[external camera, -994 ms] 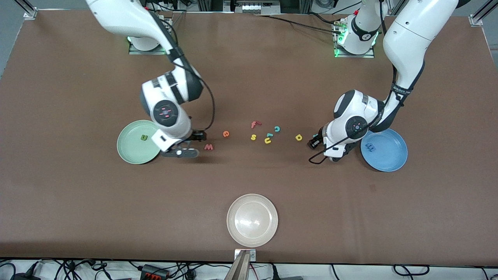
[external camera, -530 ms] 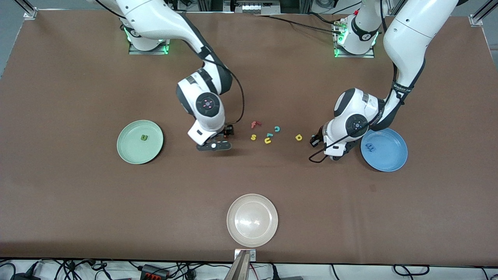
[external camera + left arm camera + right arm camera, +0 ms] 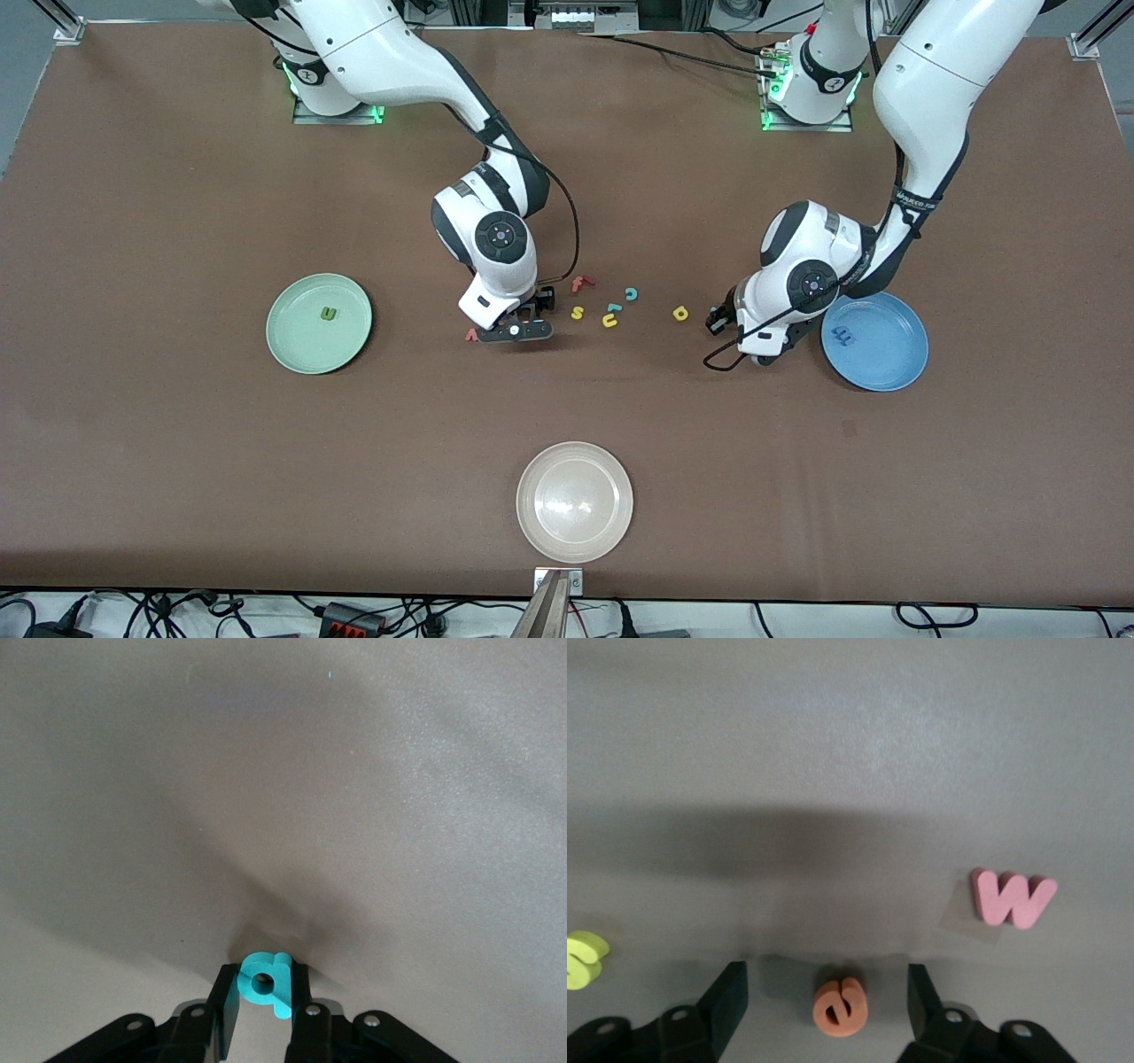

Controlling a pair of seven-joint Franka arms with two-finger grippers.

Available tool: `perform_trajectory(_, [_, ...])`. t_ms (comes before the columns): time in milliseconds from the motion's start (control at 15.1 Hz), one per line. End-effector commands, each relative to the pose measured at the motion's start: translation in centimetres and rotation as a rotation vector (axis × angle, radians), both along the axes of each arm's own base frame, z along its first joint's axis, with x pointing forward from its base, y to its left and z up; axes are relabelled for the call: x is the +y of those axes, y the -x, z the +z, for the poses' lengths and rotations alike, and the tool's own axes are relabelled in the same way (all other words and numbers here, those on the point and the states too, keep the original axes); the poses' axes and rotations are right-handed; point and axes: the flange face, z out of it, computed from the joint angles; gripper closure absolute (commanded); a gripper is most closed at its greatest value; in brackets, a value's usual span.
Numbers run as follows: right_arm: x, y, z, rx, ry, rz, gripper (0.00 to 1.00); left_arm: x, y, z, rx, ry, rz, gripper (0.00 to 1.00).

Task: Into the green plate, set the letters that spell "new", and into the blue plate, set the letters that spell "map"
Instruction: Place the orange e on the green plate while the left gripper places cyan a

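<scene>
My left gripper [image 3: 714, 320] is low over the table beside the blue plate [image 3: 895, 356], shut on the teal p [image 3: 264, 981]. A blue m [image 3: 842, 335] lies in that plate. The yellow a [image 3: 680, 313] lies on the table close to the left gripper. My right gripper [image 3: 826, 979] is open at table level, and the orange e [image 3: 840, 1005] lies between its fingers without touching either. The salmon w [image 3: 1013, 896] lies beside it and peeks out at the hand's edge [image 3: 472, 334]. The dark green n [image 3: 329, 313] lies in the green plate [image 3: 301, 342].
A red f [image 3: 580, 283], teal c [image 3: 631, 293], yellow s [image 3: 577, 312], yellow u [image 3: 609, 322] and a small teal piece [image 3: 613, 307] lie clustered between the two grippers. A cream-white plate [image 3: 574, 532] stands near the front camera's table edge.
The right arm swung from beside the green plate toward the table's middle and now straddles the e. The left gripper shut on the teal p.
</scene>
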Motion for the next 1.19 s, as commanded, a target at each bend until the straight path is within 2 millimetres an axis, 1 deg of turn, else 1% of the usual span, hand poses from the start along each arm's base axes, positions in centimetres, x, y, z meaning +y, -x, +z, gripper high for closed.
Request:
perform_trajectory(0, [0.4,0.4,-0.3,0.017,-0.002,-0.059,0.20,0.5,0.2,1.7,-0.013,-0.019,-0.035,0.93])
perform_trajectory(133, [0.1,0.6,-0.7,0.028,0.006,-0.066,0.20,1.1,-0.3,3.0,0.000,-0.023,-0.105,0.93])
perform_trajectory(199, [0.0,0.8,-0.9,0.036,0.011,-0.074,0.20,1.8,-0.9,3.9,0.015,-0.025,-0.149,0.93])
perform_trajectory(331, [-0.3,1.1,-1.4,0.048,0.023,-0.098,0.20,4.7,-2.3,5.2,0.030,-0.019,-0.198,0.93])
perform_trajectory(398, [-0.2,1.3,-1.4,0.050,0.024,-0.106,0.20,6.5,-3.0,6.1,0.031,-0.006,-0.240,0.93])
perform_trajectory(464, [0.2,1.6,-1.4,0.055,0.019,-0.105,0.21,8.5,-3.6,6.5,0.032,0.009,-0.291,0.93])
perform_trajectory(530, [0.1,1.5,-1.4,0.057,0.019,-0.106,0.21,11.4,-4.2,6.8,0.028,0.014,-0.346,0.92])
perform_trajectory(597, [0.2,1.7,-1.3,0.062,0.022,-0.104,0.22,14.0,-4.7,6.8,0.020,0.004,-0.405,0.92])
perform_trajectory(663, [0.1,1.7,-1.2,0.069,0.028,-0.105,0.25,16.2,-4.9,6.6,0.014,-0.007,-0.461,0.92])
perform_trajectory(729, [0.2,1.6,-1.1,0.068,0.027,-0.105,0.28,17.7,-5.2,6.4,0.008,-0.023,-0.517,0.92])
perform_trajectory(795, [0.2,1.7,-1.1,0.068,0.027,-0.103,0.36,19.2,-5.5,6.1,0.007,-0.042,-0.564,0.92])
perform_trajectory(994, [0.1,1.5,-1.0,0.066,0.027,-0.107,0.62,22.1,-6.1,3.9,-0.013,-0.063,-0.679,0.90])
perform_trajectory(1061, [0.2,1.6,-0.9,0.066,0.025,-0.106,0.68,23.2,-6.1,3.1,-0.019,-0.057,-0.710,0.89])
perform_trajectory(1127, [0.2,1.6,-0.6,0.063,0.023,-0.107,0.78,23.8,-6.2,3.0,-0.021,-0.051,-0.737,0.83])
